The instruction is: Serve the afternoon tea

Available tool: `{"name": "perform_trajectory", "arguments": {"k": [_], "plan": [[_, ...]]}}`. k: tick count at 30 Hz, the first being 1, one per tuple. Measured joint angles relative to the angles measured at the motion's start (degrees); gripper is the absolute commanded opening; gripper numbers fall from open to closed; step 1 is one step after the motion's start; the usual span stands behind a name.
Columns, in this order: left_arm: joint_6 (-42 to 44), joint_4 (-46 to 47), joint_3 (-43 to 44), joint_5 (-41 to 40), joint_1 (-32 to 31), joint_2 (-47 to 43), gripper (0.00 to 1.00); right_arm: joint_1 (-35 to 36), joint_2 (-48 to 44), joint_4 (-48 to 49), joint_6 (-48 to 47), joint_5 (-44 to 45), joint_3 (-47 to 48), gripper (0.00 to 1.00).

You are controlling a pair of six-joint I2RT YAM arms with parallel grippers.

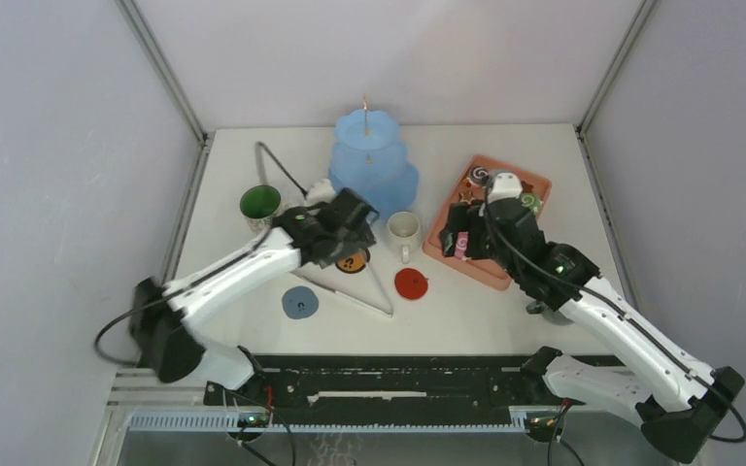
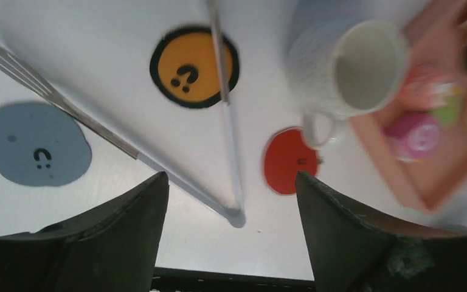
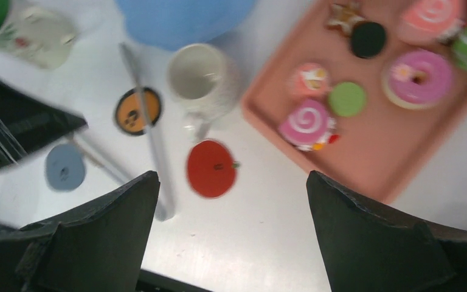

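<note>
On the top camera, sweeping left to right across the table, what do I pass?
Green mug, blue coaster, orange coaster, cream mug, salmon-pink tray.

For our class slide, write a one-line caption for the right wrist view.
Open right gripper hovers above a cream mug, red coaster and pink tray of pastries.

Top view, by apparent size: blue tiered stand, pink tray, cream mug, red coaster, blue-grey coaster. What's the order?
1. Blue tiered stand and pink tray: alike, and the right arm covers part of the tray, so unranked.
2. Cream mug, slightly larger counting its handle.
3. Red coaster and blue-grey coaster: about equal.
</note>
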Motion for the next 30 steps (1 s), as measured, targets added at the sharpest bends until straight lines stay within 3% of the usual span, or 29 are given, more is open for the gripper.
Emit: {"name": "perform_trajectory", "arguments": {"k": [5,11,14,23,30], "plan": [[8.52,4.94,-5.38,0.72,8.48,-21.35,0.91,12.66,1.99,6.03,-1.03,0.15,-0.48,1.00],[17.00,3.65,-12.00,-1.49,19.50,-37.79,0.97,22.47,12.09,14.53,-0.81,-2.38,-0.98,1.00],[19.82,2.80,-14.73,-3.02,22.08,-41.81,0.98,23.37,17.68,16.96,0.31,-5.51,-1.05,1.00],[20.81,4.13,-27.96,-1.60,23.32,-49.92,0.99,26.34,32.52,18.97,0.83,-3.06,-1.05,1.00],[22.95,7.06,-28.41,3.04,23.32,-49.53,0.99,26.56,39.54,24.85,-0.96,-1.81,-1.05,1.00]]}}
